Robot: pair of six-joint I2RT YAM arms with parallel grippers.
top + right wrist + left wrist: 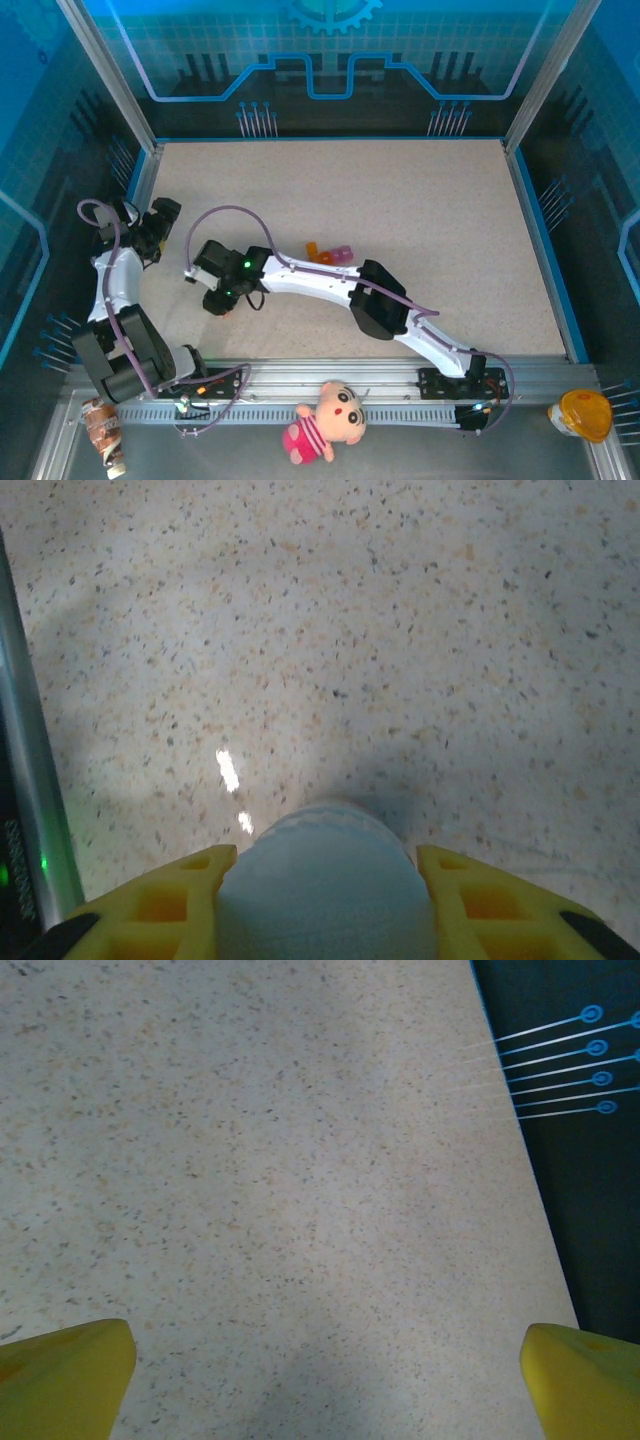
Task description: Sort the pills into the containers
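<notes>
From above, the containers [330, 254] lie near the middle of the speckled, stone-look worktop [420, 200]. They are a tiny strip of boxy plastic, orange at the left and pink at the right. Their near edge is cut off by the white right arm, and they are too small to show any contents. The right hand [215, 298] is a dark shape well to the left of the strip, and its grip is hard to make out here. The left hand [155, 225] sits by the left wall, apart from everything. On the metal rail in front lie a plush doll [325, 420], a yellow-lidded tub [582, 414] and a wrapped snack [103, 435].

In the left wrist view, the left hand [325, 1385] is spread wide. Only its two yellow fingertips [65, 1375] show, cropped at the bottom corners, with bare worktop [280, 1160] between them.

In the right wrist view, the right hand [327, 865] pinches a white bottle [325, 905], its yellow fingers [175, 905] pressed against both sides. The bottle is round with fine ribbing. Its lower part is cut off by the frame.
</notes>
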